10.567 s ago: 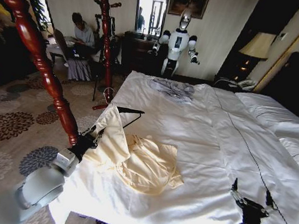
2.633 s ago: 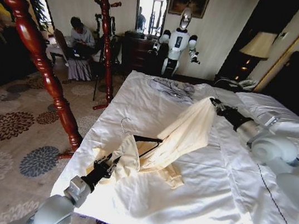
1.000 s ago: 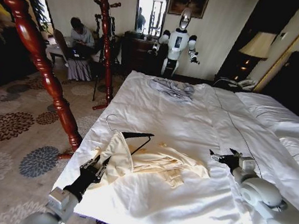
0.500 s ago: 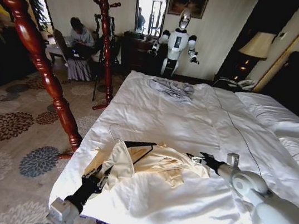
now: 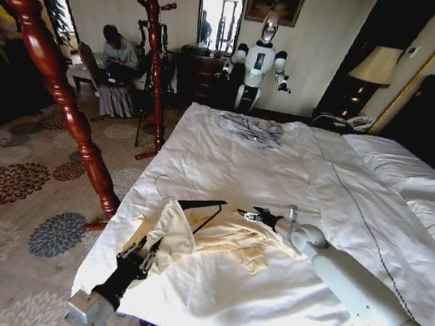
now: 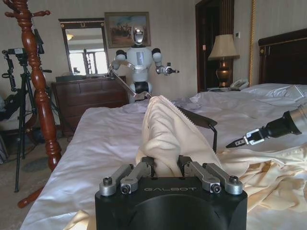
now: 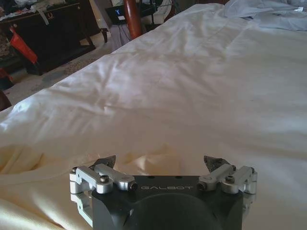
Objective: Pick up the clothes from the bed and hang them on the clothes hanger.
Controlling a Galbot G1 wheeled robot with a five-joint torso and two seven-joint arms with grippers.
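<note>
The bed fills the head view from 12 o'clock round to 5, white and smooth. On its near left corner, at about 7 o'clock, lies the shirt, crumpled, one shoulder propped up over the hanger, whose wire hook points toward 10 o'clock. The cloth looks thin, light and limp: it should sag and slide off a narrow bar unless held by a doubled fold or at the collar, and the hanger, being stiff, is best steadied through the fabric near its corner. The left gripper sits at 7 o'clock, clenched on a bunch of shirt below the draped shoulder; its wrist view shows fabric pinched between the fingers. The right gripper hovers at the shirt's far edge, just right of the hanger, jaws spread and holding nothing.
</note>
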